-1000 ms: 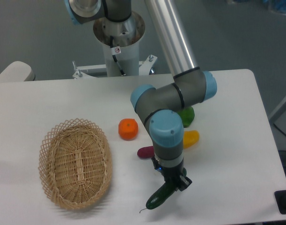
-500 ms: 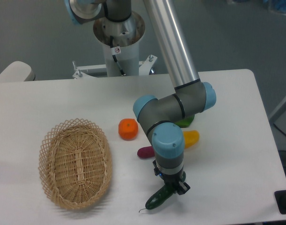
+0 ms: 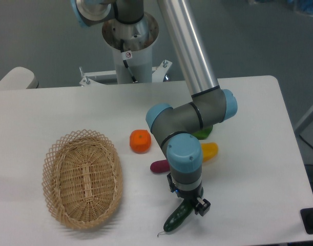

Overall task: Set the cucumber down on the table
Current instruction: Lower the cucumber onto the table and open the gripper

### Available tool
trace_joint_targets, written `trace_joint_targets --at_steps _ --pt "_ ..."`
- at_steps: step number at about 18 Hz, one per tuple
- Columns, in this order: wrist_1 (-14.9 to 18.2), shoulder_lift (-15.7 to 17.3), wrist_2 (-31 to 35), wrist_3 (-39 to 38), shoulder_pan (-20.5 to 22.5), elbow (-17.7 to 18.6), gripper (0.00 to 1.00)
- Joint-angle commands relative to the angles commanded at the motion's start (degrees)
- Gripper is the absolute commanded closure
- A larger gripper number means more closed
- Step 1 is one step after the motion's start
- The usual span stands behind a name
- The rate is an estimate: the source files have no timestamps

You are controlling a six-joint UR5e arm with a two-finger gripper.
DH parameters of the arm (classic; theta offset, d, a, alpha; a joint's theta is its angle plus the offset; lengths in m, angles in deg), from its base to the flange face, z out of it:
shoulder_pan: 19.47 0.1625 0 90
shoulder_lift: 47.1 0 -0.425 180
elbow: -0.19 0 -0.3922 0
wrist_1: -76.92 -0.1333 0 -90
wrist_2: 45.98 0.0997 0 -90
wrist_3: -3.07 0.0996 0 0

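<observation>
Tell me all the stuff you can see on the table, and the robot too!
cucumber: one, dark green, front edge of the table, at the gripper
basket: one, tan wicker, left side
orange fruit: one, orange, middle, right of the basket
purple piece: one, purple, in front of the orange fruit
yellow vegetable: one, yellow, right of the arm
green vegetable: one, light green, mostly hidden behind the arm
table: one, white
arm: one, grey and blue
gripper: one, black, over the cucumber

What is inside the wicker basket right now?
Nothing shows inside the wicker basket; its woven bottom is bare. The cucumber lies outside it on the table, under the hand, which covers the cucumber's upper end.
</observation>
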Motion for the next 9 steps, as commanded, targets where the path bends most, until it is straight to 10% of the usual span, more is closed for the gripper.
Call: trace_joint_targets --at_steps 9 --pt "3.3 7.8 -0.6 2.4 1.8 -2.3 0.00"
